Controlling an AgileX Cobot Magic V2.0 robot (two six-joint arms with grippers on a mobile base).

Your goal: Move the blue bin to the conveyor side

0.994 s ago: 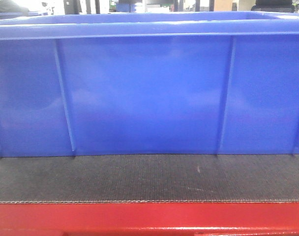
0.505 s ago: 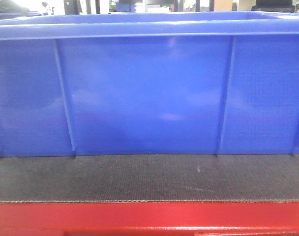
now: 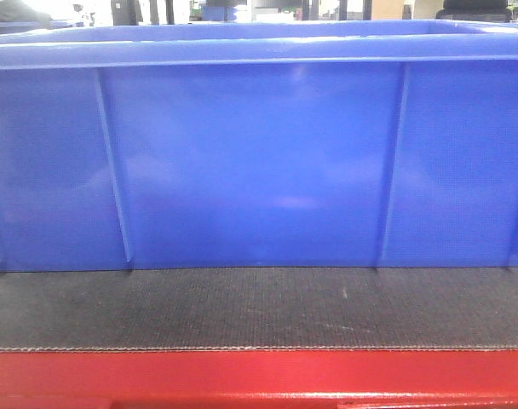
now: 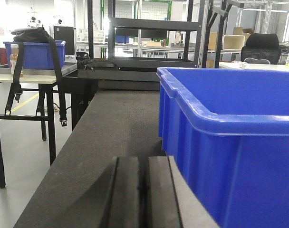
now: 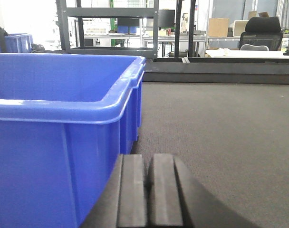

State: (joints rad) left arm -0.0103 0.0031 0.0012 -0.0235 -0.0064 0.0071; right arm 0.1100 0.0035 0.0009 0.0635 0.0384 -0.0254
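Two closed claws, left claw (image 4: 145, 190) and right claw (image 5: 147, 190), flank the blue bin (image 3: 259, 153) on the conveyor (image 3: 259, 307).

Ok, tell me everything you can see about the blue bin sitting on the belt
The blue bin is a large, glossy blue plastic crate with smooth walls, slim slightly slanted vertical ribs and a thick flat rim. It stands upright and open-topped on the dark woven conveyor, set back from the red frame. What shows of its inside looks empty. The left gripper sits low beside one end, the right gripper beside the other, both shut; neither visibly touches it.
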